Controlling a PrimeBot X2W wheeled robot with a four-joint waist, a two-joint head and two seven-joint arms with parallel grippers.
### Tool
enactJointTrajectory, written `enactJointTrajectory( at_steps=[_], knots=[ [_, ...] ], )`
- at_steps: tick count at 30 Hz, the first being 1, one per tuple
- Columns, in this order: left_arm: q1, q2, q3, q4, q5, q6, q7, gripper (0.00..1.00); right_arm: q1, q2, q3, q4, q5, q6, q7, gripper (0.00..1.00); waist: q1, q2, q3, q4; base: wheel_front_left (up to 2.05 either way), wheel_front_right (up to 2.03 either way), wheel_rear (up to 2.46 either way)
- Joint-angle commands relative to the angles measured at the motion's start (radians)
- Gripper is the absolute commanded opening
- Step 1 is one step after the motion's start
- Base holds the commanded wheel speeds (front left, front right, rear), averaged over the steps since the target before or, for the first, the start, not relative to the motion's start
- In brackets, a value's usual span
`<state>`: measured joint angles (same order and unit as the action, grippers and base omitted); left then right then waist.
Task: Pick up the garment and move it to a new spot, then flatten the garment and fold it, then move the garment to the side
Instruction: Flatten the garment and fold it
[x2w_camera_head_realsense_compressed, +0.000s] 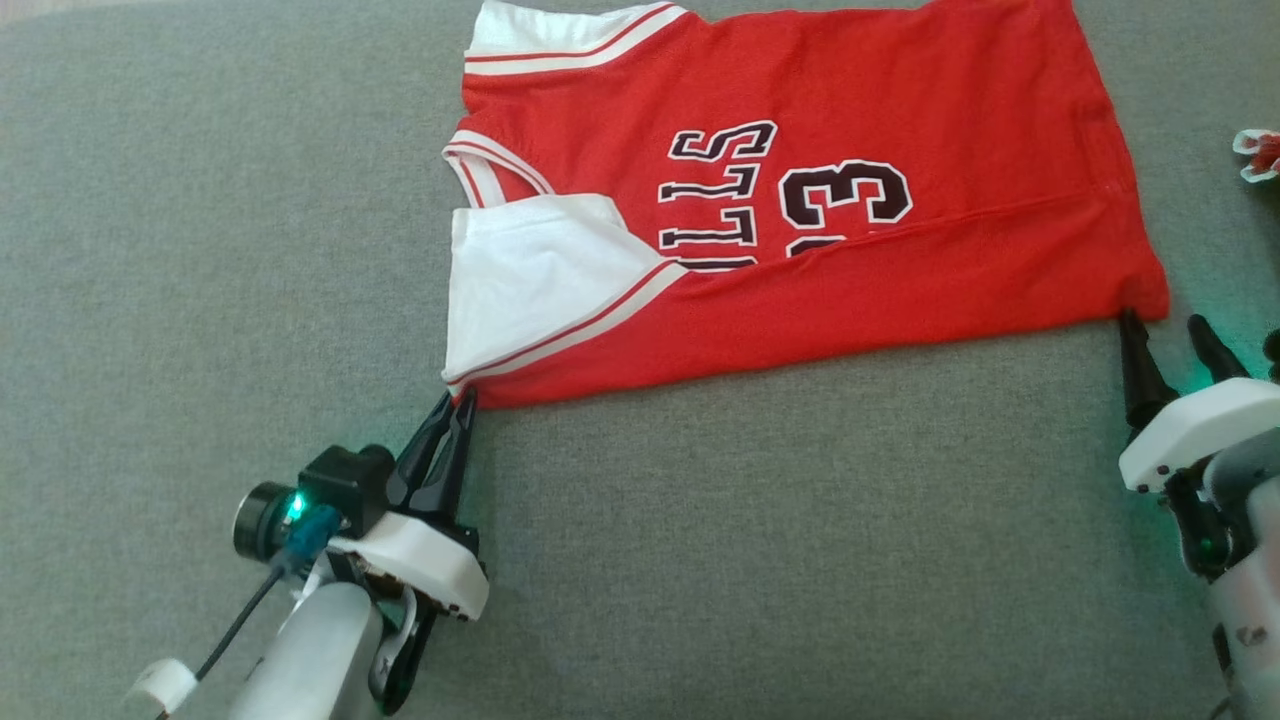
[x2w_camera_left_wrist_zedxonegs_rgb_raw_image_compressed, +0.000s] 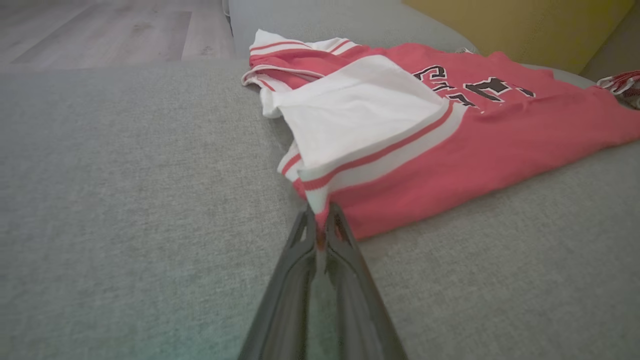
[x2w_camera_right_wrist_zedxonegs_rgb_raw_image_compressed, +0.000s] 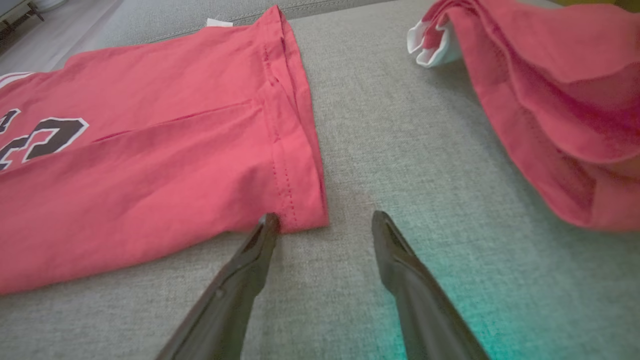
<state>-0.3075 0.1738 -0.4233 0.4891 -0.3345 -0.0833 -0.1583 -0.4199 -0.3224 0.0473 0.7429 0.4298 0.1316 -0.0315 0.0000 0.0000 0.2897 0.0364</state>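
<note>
Head view: red jersey (x2w_camera_head_realsense_compressed: 850, 120) spread on the grey cushion (x2w_camera_head_realsense_compressed: 200, 300), near side folded over part of its lettering.
I see my left gripper (x2w_camera_head_realsense_compressed: 456, 402) clenched on the jersey's near white-sleeve corner, a bit of fabric pinched between the fingertips. My right gripper (x2w_camera_head_realsense_compressed: 1162, 324) stands released at the jersey's near hem corner, one fingertip touching the edge, the other on bare cushion. Another red garment (x2w_camera_right_wrist_zedxonegs_rgb_raw_image_compressed: 560, 100) lies crumpled beyond that hem, apart from the jersey.
</note>
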Motion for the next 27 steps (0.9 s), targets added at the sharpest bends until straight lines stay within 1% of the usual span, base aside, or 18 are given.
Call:
enactJointTrajectory(
  at_steps=[1,3,4,5,8,9,10,15,19,24,27],
  knots=[
    [-0.020,0.028,0.025,-0.038,0.006,0.008,-0.001,0.00,-0.018,-0.009,0.019,-0.023,0.002,-0.001,0.008,0.89,0.0000,0.0000,0.000,0.001,0.00,0.00,0.00],
    [-0.018,0.032,0.022,-0.049,0.007,0.011,0.002,0.00,-0.025,-0.012,0.024,-0.024,0.002,-0.001,0.017,0.83,0.0000,0.0000,0.001,0.002,0.00,0.00,0.00],
    [-0.017,0.034,0.020,-0.053,0.008,0.012,0.004,0.00,-0.029,-0.013,0.027,-0.024,0.002,-0.001,0.023,0.74,0.0000,0.0000,0.001,0.003,0.00,0.00,0.00],
    [-0.017,0.036,0.018,-0.057,0.009,0.013,0.006,0.00,-0.032,-0.016,0.032,-0.023,0.004,-0.001,0.029,0.60,0.0000,0.0000,0.002,0.004,0.00,0.00,0.00],
    [-0.018,0.039,0.013,-0.066,0.009,0.013,0.010,0.00,-0.039,-0.024,0.053,-0.025,0.013,-0.001,0.050,0.25,0.0000,0.0000,0.004,0.008,0.00,0.00,0.00],
    [-0.018,0.039,0.013,-0.066,0.009,0.013,0.010,0.00,-0.039,-0.024,0.053,-0.025,0.013,-0.001,0.050,0.25,0.0000,0.0000,0.004,0.008,0.00,0.00,0.00],
    [-0.019,0.041,0.012,-0.068,0.009,0.012,0.011,0.00,-0.040,-0.028,0.058,-0.027,0.017,-0.001,0.054,0.00,0.0000,0.0000,0.004,0.009,0.00,0.00,0.00],
    [-0.017,0.045,0.004,-0.072,0.006,0.011,0.014,0.00,-0.038,-0.046,0.072,-0.029,0.038,-0.001,0.058,0.00,0.0000,0.0000,-0.003,0.015,0.00,0.00,0.00],
    [0.001,0.047,0.000,-0.079,-0.002,0.013,0.017,0.00,-0.005,-0.063,0.076,-0.040,0.060,-0.001,0.043,0.00,0.0000,0.0000,-0.025,0.017,0.00,0.00,0.00],
    [0.056,0.055,0.001,-0.109,-0.023,0.018,0.023,0.00,0.072,-0.097,0.089,-0.073,0.078,-0.001,0.023,0.00,0.0000,0.0000,-0.071,0.013,0.00,0.00,0.00],
    [0.132,0.059,-0.002,-0.152,-0.044,0.024,0.032,0.00,0.154,-0.125,0.091,-0.111,0.093,-0.001,0.021,0.00,0.0000,0.0000,-0.116,0.007,0.00,0.00,0.00]
  ],
)
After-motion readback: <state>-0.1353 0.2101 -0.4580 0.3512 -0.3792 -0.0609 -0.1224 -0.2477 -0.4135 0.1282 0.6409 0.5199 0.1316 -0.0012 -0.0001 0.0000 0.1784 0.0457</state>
